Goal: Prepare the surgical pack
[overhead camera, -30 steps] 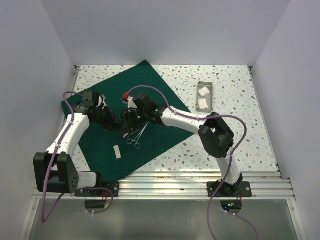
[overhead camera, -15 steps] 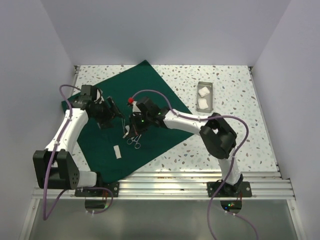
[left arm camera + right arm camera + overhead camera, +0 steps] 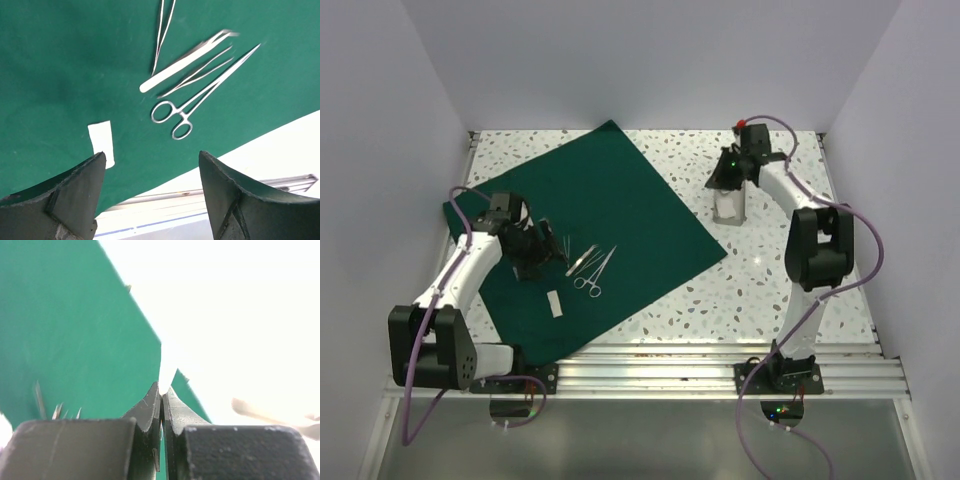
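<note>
Looking down from above, you have the green cloth [image 3: 620, 190] spread flat on the speckled worktop [image 3: 770, 270], turned cornerwise so that one corner points to the far side and one to the near rail. Every other thing can be placed from that cloth.

About the middle of the cloth, a little toward its near side, lie the steel instruments [image 3: 588, 266], close together and fanned. Your left wrist view sorts them out: a ring-handled clamp [image 3: 184, 116] lies nearest the cloth's near-right edge. The white-handled tweezers [image 3: 175, 69] lie just beside it, toward the cloth's middle, and thinner tweezers lie around them. A small white strip [image 3: 101, 142] lies flat on the cloth, apart from the instruments and closer to the cloth's near corner.

Your left claw [image 3: 151, 157] sits over the cloth's left part, just left of the instruments. Its fingers are spread wide, with only green cloth between them and nothing gripped.

The metal tray [image 3: 742, 210] stands off the cloth on bare worktop, a little beyond the cloth's right corner. A white pad [image 3: 726, 205] shows inside it. Your right claw [image 3: 161, 400] is reached out over the far end of that tray, clear of the cloth. Its fingers are pressed together. The right wrist view is badly washed out past the cloth's edge, but a thin white piece shows between the fingertips.
</note>
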{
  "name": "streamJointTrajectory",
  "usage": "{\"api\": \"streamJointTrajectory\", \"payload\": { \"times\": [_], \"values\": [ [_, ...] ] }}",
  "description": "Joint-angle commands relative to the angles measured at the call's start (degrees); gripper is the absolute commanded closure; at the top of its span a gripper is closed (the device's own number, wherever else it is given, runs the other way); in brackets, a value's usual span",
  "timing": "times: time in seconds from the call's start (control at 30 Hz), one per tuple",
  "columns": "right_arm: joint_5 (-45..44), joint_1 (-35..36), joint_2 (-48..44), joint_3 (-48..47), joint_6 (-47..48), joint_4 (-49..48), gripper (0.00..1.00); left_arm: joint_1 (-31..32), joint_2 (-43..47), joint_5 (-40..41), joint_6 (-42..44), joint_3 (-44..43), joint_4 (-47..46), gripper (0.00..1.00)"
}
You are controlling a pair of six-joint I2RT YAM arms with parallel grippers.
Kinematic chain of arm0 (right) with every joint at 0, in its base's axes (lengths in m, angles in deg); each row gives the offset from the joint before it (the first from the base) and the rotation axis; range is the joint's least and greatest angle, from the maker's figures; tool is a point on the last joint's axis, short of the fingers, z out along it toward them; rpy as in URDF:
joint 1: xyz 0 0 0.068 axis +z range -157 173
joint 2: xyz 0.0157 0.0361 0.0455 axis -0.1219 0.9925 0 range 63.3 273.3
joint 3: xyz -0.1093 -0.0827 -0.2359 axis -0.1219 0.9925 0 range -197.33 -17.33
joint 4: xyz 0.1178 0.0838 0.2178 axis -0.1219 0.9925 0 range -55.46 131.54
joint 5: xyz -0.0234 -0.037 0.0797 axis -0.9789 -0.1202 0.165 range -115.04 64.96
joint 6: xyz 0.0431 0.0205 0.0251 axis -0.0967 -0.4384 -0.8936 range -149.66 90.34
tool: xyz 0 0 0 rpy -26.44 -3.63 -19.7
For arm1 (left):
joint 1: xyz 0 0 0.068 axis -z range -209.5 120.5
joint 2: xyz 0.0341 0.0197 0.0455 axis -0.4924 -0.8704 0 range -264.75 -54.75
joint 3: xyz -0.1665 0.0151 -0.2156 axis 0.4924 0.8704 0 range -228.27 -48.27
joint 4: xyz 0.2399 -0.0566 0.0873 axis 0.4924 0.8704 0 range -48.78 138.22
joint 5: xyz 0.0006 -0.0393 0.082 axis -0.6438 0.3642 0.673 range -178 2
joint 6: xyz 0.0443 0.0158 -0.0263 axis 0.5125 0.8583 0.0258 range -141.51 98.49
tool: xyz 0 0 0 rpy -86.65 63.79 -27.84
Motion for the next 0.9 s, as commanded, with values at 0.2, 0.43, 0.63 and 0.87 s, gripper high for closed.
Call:
{"api": "streamJointTrajectory", "payload": {
  "times": [0.2,0.43,0.63,0.87],
  "values": [
    [0.9,-5.3,17.6,-21.8,7.3,10.0,0.91,5.3,2.0,3.1,0.2,1.3,-0.6,0.21],
    [1.8,-7.1,18.8,-20.0,6.2,8.5,0.88,7.2,1.4,4.0,-0.9,1.4,-0.5,0.2],
    [3.9,-7.7,18.0,-17.3,6.6,7.3,0.88,7.3,0.2,3.9,-1.0,0.8,-0.8,0.21],
    [8.2,-7.6,12.9,-14.0,4.1,1.7,0.93,7.6,-0.4,4.7,-1.6,-0.1,-0.9,0.2]
  ]
}}
